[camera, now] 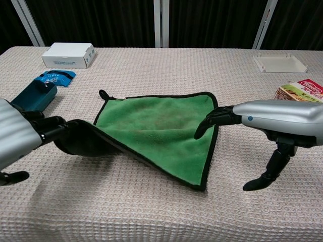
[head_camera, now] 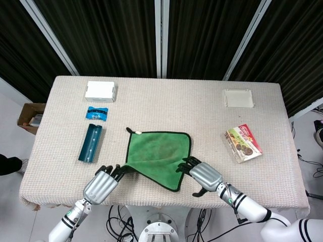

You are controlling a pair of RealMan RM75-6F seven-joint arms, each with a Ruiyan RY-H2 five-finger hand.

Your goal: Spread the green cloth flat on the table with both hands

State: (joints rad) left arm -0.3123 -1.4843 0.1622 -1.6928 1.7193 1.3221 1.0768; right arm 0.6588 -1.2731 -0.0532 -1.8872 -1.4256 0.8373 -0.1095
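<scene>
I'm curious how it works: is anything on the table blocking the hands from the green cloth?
Nothing visible. The left hand already grips the green cloth at its left corner; the right hand hovers over its right edge.

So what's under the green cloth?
Mostly the table. The left robot hand lifts one corner of the green cloth, showing its dark underside. Whatever lies beneath the flat part is covered.

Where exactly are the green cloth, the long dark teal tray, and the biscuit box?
green cloth (head_camera: 159,151), head view, middle of its green face.
teal tray (head_camera: 91,143), head view, middle of its long channel.
biscuit box (head_camera: 243,143), head view, centre of its printed top.
</scene>
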